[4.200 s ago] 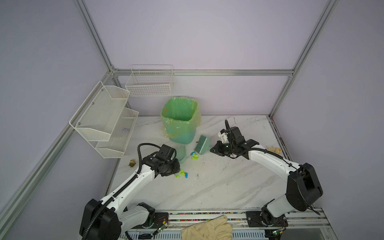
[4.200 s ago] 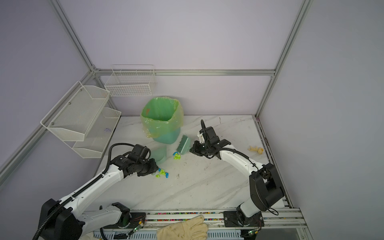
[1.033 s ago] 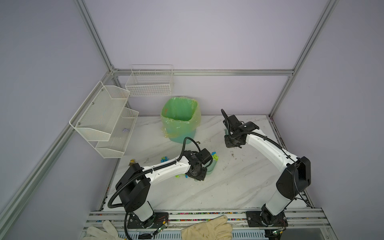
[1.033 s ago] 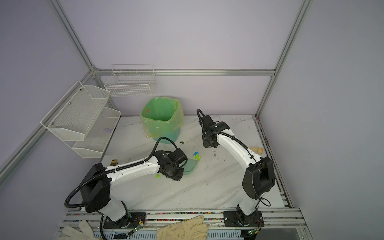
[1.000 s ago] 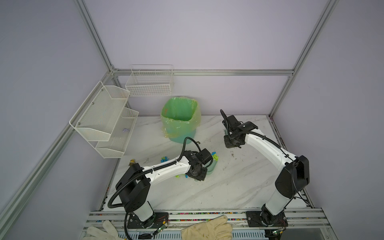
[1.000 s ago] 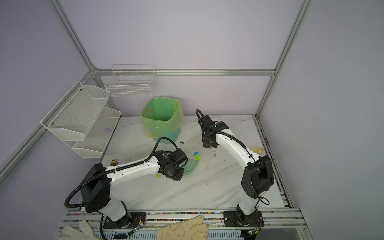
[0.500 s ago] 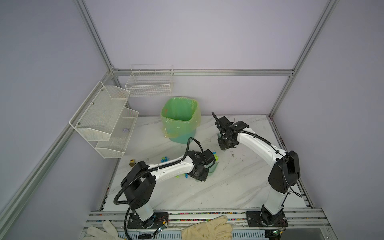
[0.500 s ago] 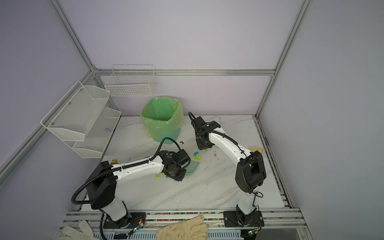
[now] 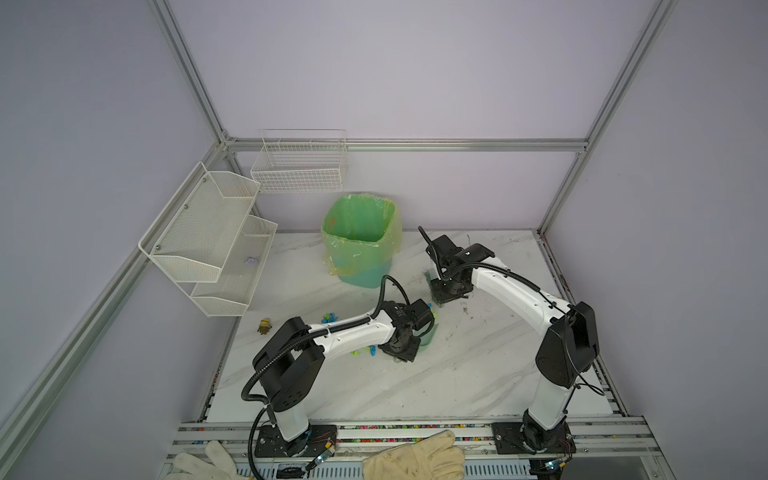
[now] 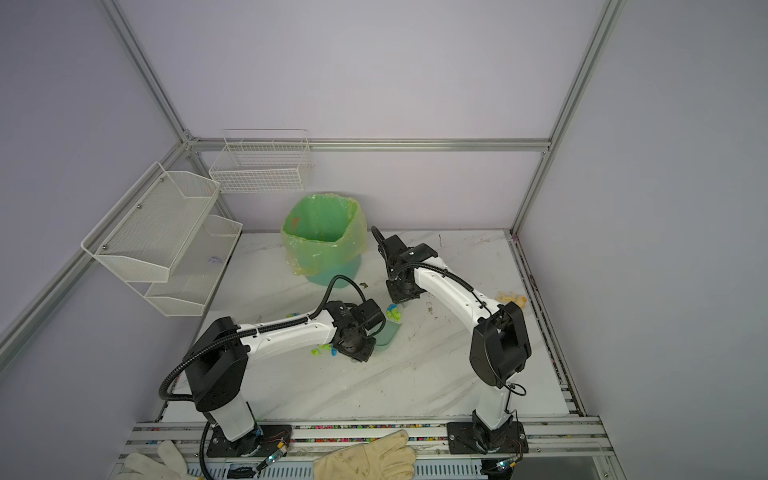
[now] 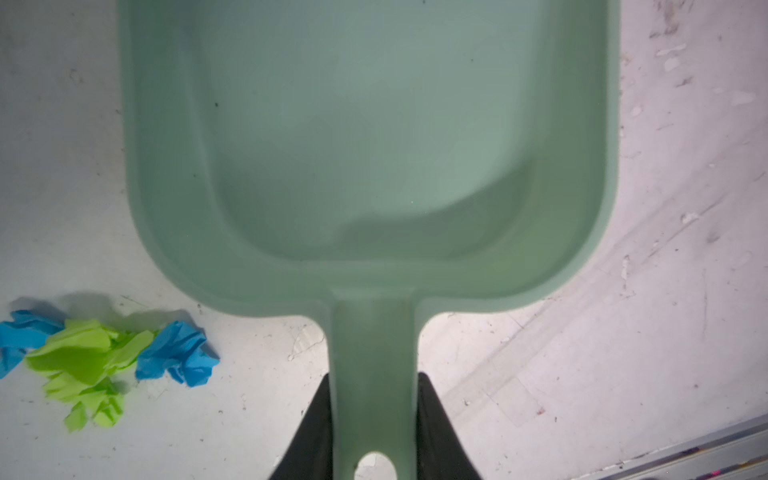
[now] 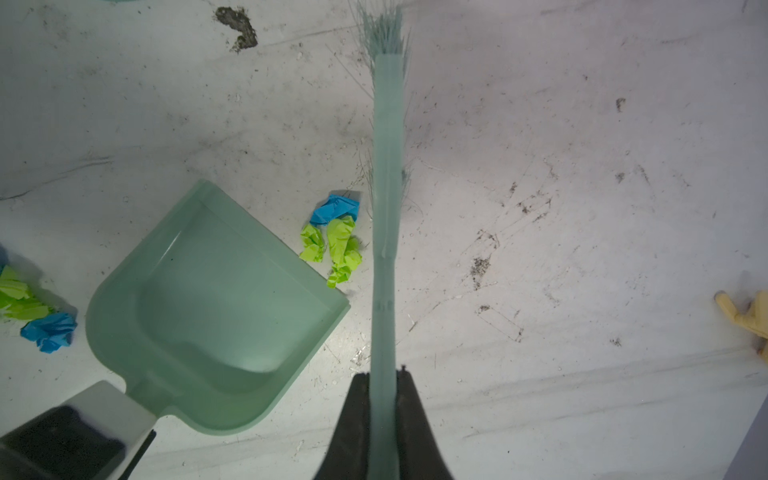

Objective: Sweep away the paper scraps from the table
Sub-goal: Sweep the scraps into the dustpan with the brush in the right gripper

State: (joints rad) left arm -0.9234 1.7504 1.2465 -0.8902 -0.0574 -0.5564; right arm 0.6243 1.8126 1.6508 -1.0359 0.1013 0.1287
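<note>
Gripping empty dustpan [image 11: 365,145], left pincer [image 11: 374,376], right pincer [image 12: 384,374] clamping brush [image 12: 388,166], paper scraps [image 12: 334,237] beside it

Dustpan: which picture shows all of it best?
The right wrist view: the dustpan shows almost whole, empty, its front edge beside some paper scraps. The left wrist view shows it close up but cuts off the front edge. In both top views only a small corner peeks out.

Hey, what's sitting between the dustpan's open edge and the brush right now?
A small clump of blue and green paper scraps lies between the dustpan and the brush; the right wrist view shows it.
</note>
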